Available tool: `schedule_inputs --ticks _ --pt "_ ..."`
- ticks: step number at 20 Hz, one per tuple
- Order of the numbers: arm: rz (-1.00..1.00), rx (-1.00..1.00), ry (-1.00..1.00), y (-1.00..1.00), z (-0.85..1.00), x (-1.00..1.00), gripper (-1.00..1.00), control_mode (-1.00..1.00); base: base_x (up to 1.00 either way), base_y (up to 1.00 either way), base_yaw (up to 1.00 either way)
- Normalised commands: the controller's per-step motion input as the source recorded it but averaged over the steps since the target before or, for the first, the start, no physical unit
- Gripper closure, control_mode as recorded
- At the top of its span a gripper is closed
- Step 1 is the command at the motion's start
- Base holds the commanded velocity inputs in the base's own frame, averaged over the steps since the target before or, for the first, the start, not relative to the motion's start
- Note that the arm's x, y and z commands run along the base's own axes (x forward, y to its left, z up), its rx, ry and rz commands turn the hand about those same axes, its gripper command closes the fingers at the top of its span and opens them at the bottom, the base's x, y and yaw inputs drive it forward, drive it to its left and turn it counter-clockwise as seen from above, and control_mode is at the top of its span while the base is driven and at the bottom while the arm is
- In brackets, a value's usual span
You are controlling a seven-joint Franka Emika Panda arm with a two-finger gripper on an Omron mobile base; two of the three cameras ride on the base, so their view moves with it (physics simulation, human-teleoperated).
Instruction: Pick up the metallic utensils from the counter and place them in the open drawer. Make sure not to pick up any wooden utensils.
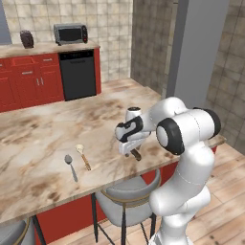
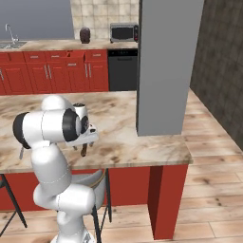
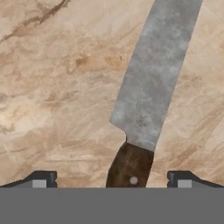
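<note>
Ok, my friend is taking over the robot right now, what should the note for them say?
Gripper: open, low over the knife, one of the fingers on each side of the dark handle, nothing held yet.
Knife: flat on the counter, near its front edge.
Grey metal spoon: on the counter to the left of the arm, beside the wooden spoon. Leave the wooden one alone.
Done: no utensil lifted so far, judging by all three lying on the counter.
Left: grip the knife, carry it to the open drawer, then do the same with the grey spoon.

Hand (image 1: 129,149) low over knife (image 1: 137,155) on counter (image 1: 38,143); grey spoon (image 1: 71,166), wooden spoon (image 1: 83,155) left.
</note>
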Motion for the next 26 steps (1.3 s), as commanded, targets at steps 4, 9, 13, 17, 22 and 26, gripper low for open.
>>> schedule_inputs --ticks 4,9,13,17,22,26 --pt "-0.1 0.0 0.0 0.0 -0.01 0.05 -1.0 -1.0 0.0 0.0 0.0" --pt "-0.05 0.0 0.0 0.0 -0.18 0.09 -1.0 -1.0 0.0 0.0 0.0" --pt "-0.06 0.0 0.0 0.0 -0.39 0.01 -1.0 -1.0 0.0 0.0 0.0" --pt "-0.03 0.0 0.0 0.0 -0.23 0.0 -1.0 -1.0 0.0 0.0 0.0" --pt "0.0 0.0 0.0 0.0 -0.04 0.0 -1.0 -1.0 0.0 0.0 0.0" --pt "0.0 0.0 0.0 0.0 0.0 0.0 1.0 -1.0 0.0 0.0 0.0"
